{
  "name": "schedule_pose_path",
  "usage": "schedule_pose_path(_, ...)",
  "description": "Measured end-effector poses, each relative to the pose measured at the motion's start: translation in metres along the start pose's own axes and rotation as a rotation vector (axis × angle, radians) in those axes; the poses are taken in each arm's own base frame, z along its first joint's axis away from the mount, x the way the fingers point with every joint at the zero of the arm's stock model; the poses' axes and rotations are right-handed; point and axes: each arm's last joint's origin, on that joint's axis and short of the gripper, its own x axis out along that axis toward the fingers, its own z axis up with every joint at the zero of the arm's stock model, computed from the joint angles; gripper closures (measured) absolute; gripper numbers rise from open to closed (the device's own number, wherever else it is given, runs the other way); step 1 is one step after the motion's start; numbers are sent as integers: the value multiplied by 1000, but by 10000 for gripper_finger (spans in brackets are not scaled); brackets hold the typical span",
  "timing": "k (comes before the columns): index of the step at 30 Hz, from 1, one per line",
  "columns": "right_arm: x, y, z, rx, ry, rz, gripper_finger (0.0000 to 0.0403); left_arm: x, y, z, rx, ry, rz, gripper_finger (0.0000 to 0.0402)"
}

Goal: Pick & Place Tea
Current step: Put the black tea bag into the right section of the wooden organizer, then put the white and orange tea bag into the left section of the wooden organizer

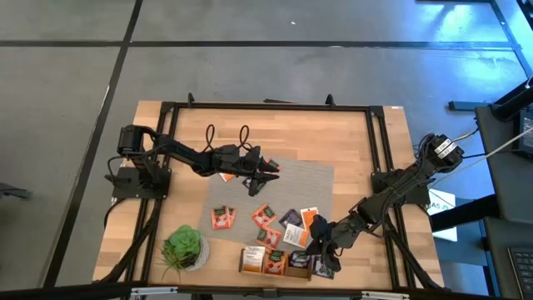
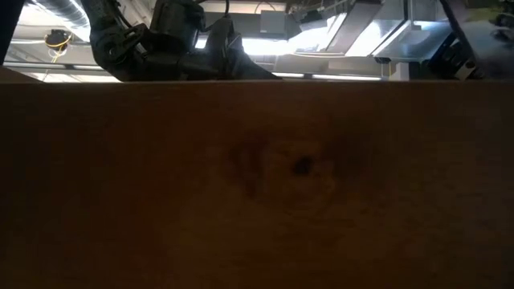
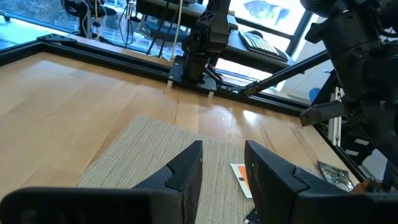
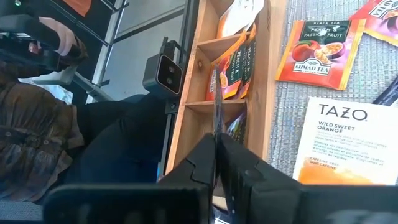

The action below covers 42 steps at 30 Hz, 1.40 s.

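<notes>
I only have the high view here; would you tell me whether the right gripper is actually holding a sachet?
Observer: Yes. The right wrist view shows the right gripper pinching a thin sachet edge-on.
Operator: Where is it relative to the box?
Observer: It is above the wooden box, beside the compartment holding the orange sachets.
Operator: Is the left gripper carrying anything?
Observer: No. The left gripper is open and empty above the grey mat.

A wooden wall (image 2: 257, 185) hides the whole tabletop in the low view.
</notes>
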Motion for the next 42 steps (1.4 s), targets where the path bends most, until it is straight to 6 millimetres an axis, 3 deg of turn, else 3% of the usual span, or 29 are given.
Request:
schedule_pose_path(12,0,0,0,-1,-2,-1,321,0,0,0,0,0,0,287)
schedule_pose_path(19,1,-7,7,16,-6,-9,316,0,0,0,0,1,-2,289)
schedule_pose_path(27,-2,-47,11,90,131,-214,316,4,-14,-8,35,80,-37,288)
schedule_pose_path(31,-6,-66,10,-8,229,-318,316,9,-24,-8,109,127,-49,290)
schedule_pose_path(37,-11,-78,8,-205,303,-422,316,10,-26,-7,176,118,-58,286)
schedule_pose_path(42,-12,-84,13,-228,270,-464,316,10,-25,-7,177,115,-41,287)
